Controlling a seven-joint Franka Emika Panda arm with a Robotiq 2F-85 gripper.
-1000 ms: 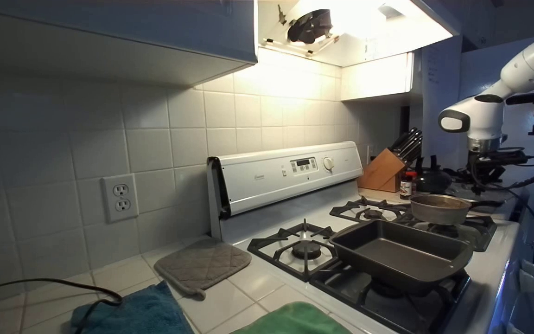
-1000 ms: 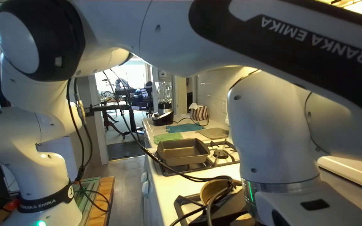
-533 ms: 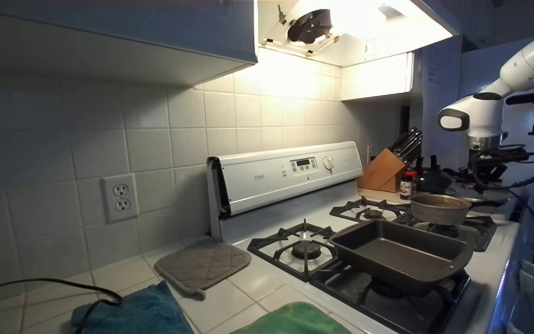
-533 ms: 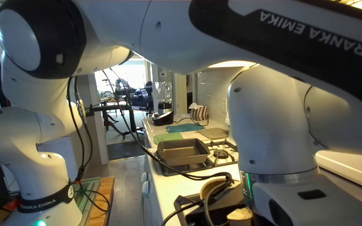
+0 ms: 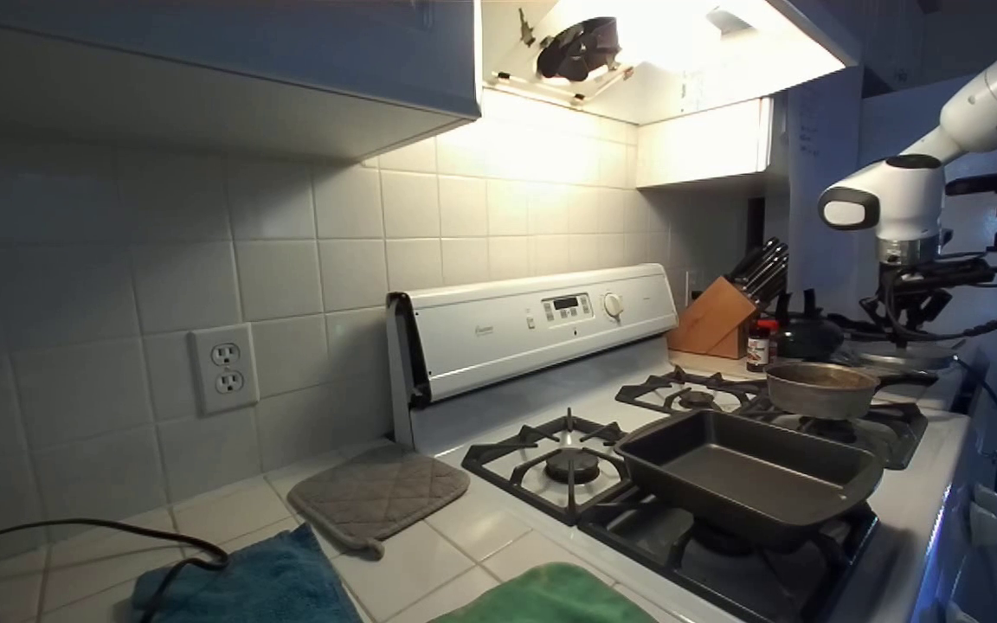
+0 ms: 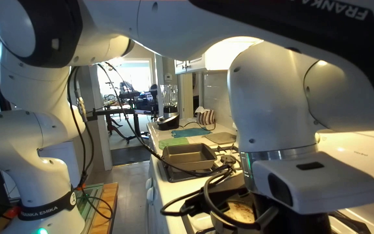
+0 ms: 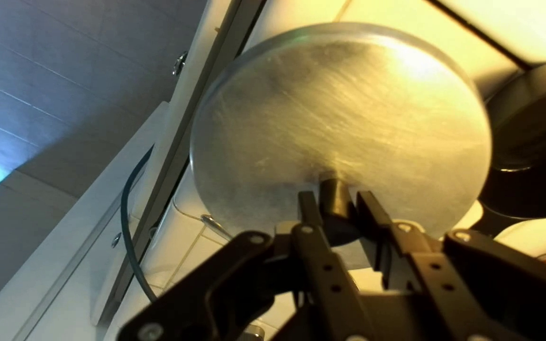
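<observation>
My gripper (image 7: 335,201) is shut on the black knob (image 7: 335,194) of a round metal lid (image 7: 339,113), with one finger on either side of it. Scratched and dull silver, the lid fills the middle of the wrist view. In an exterior view the gripper (image 5: 902,336) points down from the arm, and the lid (image 5: 905,356) shows as a thin disk beneath it, seemingly raised off the counter. A saucepan (image 5: 820,391) with a dark handle stands on the stove near it. The other exterior view hides the fingers behind the arm.
A dark rectangular baking pan (image 5: 749,472) sits on the front burner. Behind the saucepan are a knife block (image 5: 715,320), a spice jar (image 5: 758,348) and a dark pot (image 5: 810,336). Beside the lid runs the counter's edge (image 7: 178,142). Cables (image 6: 216,198) hang from the arm.
The arm has risen, most clearly in the last half second, and the lid has come up with it, showing more plainly beyond the saucepan. The gripper stays shut.
</observation>
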